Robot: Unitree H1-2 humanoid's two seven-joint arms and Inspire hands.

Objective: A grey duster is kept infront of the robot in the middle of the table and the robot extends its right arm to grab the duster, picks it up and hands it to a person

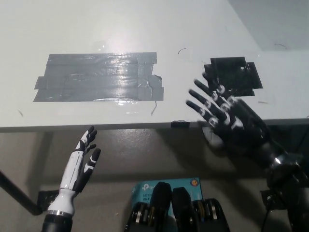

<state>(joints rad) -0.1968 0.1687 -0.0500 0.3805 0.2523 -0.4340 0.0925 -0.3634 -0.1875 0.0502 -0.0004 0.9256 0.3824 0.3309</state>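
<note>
Filling most of the head view, the white table (145, 29) carries a grey tape patch (99, 77) and a black tape patch (232, 75). No duster is in sight. The right robot hand (226, 118) hovers at the table edge, fingers spread, empty. The left robot hand (83, 162) rests low, fingers apart. Lowering carelessly, the right robot hand could strike the table edge.

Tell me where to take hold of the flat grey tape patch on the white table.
The grey tape patch lies flat, so probably pinch its ragged right edge, where strip ends overlap, coming from the right, nearest the open black robot hand.
</note>
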